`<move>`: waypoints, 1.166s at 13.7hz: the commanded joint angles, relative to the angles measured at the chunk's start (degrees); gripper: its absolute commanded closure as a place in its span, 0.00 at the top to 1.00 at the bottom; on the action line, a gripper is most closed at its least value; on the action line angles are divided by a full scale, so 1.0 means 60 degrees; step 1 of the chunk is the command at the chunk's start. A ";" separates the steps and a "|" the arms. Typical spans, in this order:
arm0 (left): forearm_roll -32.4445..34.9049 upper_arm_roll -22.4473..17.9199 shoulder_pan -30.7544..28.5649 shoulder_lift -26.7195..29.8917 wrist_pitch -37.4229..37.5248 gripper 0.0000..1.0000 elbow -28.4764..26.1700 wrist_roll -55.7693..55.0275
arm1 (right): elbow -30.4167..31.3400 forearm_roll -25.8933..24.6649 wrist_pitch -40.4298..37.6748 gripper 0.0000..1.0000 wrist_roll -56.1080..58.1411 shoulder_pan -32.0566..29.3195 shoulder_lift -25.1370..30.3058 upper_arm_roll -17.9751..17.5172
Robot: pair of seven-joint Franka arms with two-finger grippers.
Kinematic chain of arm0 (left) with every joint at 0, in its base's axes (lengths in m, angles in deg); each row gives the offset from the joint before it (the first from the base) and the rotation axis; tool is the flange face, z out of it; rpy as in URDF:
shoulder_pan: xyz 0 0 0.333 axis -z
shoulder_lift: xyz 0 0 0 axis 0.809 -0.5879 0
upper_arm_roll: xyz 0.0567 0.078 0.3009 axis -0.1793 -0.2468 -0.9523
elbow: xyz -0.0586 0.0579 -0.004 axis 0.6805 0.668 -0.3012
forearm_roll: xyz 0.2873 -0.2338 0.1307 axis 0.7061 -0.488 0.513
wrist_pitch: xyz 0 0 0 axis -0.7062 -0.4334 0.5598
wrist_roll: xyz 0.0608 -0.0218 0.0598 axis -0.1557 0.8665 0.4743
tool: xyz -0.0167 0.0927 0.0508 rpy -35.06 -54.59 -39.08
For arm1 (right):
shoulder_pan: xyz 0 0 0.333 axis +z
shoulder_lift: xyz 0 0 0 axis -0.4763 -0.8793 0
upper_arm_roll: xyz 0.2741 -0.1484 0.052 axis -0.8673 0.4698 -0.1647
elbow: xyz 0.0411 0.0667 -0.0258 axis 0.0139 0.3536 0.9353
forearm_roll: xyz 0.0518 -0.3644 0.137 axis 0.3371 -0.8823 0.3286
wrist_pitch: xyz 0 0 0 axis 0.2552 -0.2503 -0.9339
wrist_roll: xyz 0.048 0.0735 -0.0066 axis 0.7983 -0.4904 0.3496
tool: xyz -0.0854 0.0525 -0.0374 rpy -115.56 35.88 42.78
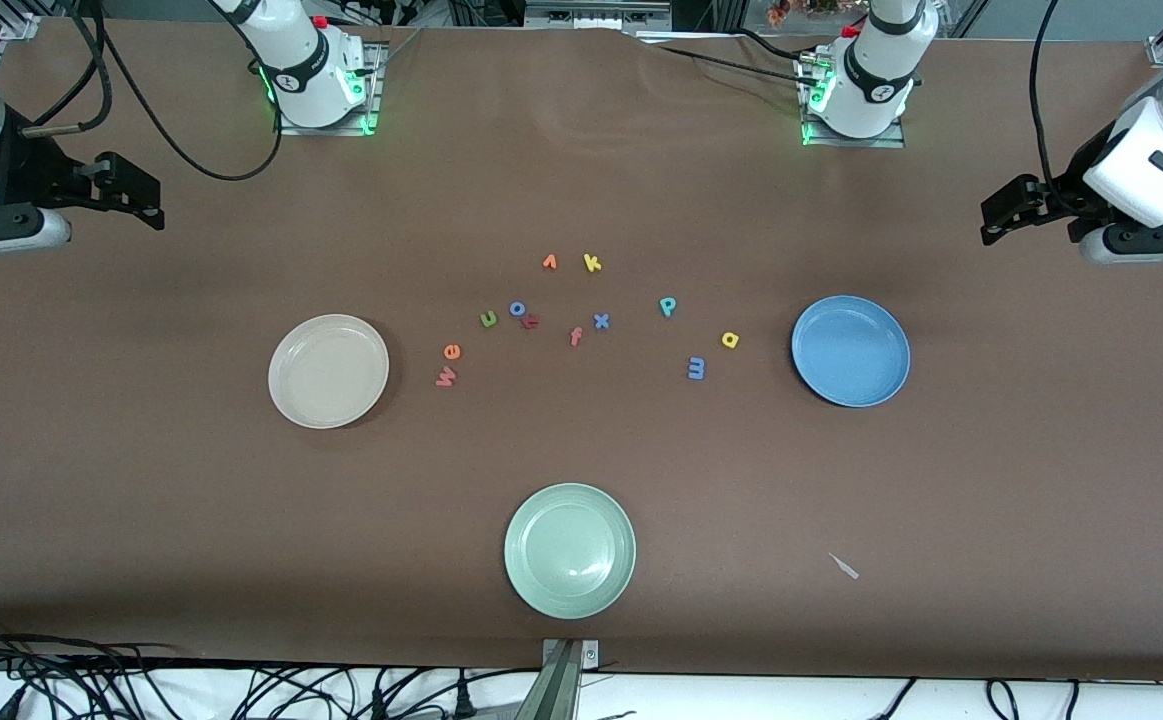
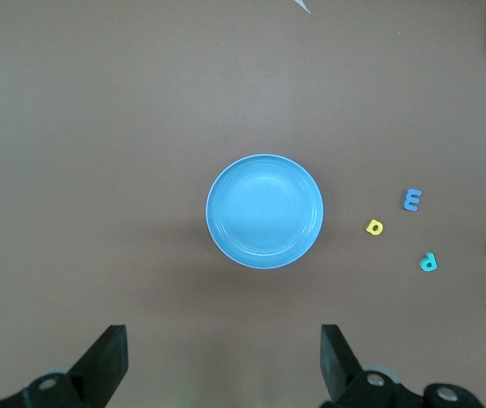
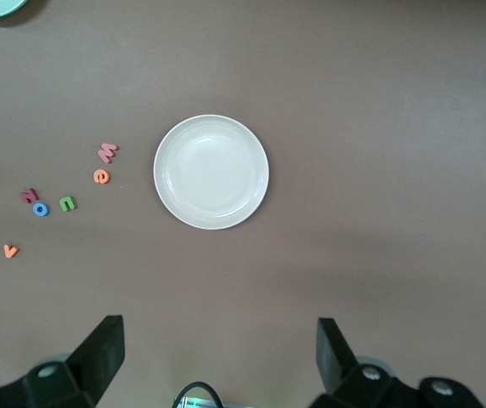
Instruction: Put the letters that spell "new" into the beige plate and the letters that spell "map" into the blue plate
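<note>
The left pincer [image 2: 222, 361] hangs wide open and empty above the blue plate [image 2: 264, 211]; beside the plate lie the yellow a [image 2: 375, 227], blue m [image 2: 411, 200] and teal p [image 2: 428, 262]. The right pincer [image 3: 217, 357], also wide open and empty, hangs above the beige plate [image 3: 211, 172], with the salmon w [image 3: 107, 152], orange e [image 3: 101, 177] and green n [image 3: 68, 203] beside it. Nothing blocks the way. The brown counter [image 1: 141, 520] also carries a green plate [image 1: 569, 550]. Both arms wait high at the counter's ends.

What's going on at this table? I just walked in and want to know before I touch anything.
Nothing is being handled yet. The left gripper hangs open over the blue plate, and the right gripper hangs open over the beige plate. Both plates are empty. The foam letters lie loose on the table between them: w, e and n toward the beige plate; m, a and p toward the blue one.
</note>
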 commanded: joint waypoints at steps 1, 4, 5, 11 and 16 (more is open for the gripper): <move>0.0209 0.0038 -0.0029 -0.0070 0.0193 1.00 0.0223 0.0229 | 0.0084 0.0139 -0.0112 1.00 -0.0080 0.0019 0.0179 -0.0021; 0.0209 0.0038 -0.0029 -0.0070 0.0178 1.00 0.0223 0.0229 | 0.0127 0.0139 -0.0141 1.00 -0.0080 0.0019 0.0193 -0.0079; 0.0209 0.0038 -0.0029 -0.0070 0.0178 1.00 0.0223 0.0229 | 0.0157 0.0139 -0.0141 1.00 -0.0095 0.0019 0.0194 -0.0094; 0.0107 0.0081 -0.0014 -0.0041 0.0471 1.00 0.0208 0.0097 | 0.0215 0.0139 -0.0126 1.00 -0.0095 0.0019 0.0208 -0.0094; 0.0107 0.0082 -0.0028 -0.0055 0.0501 1.00 0.0208 0.0228 | 0.0215 0.0154 -0.0141 1.00 -0.0095 0.0019 0.0296 -0.0225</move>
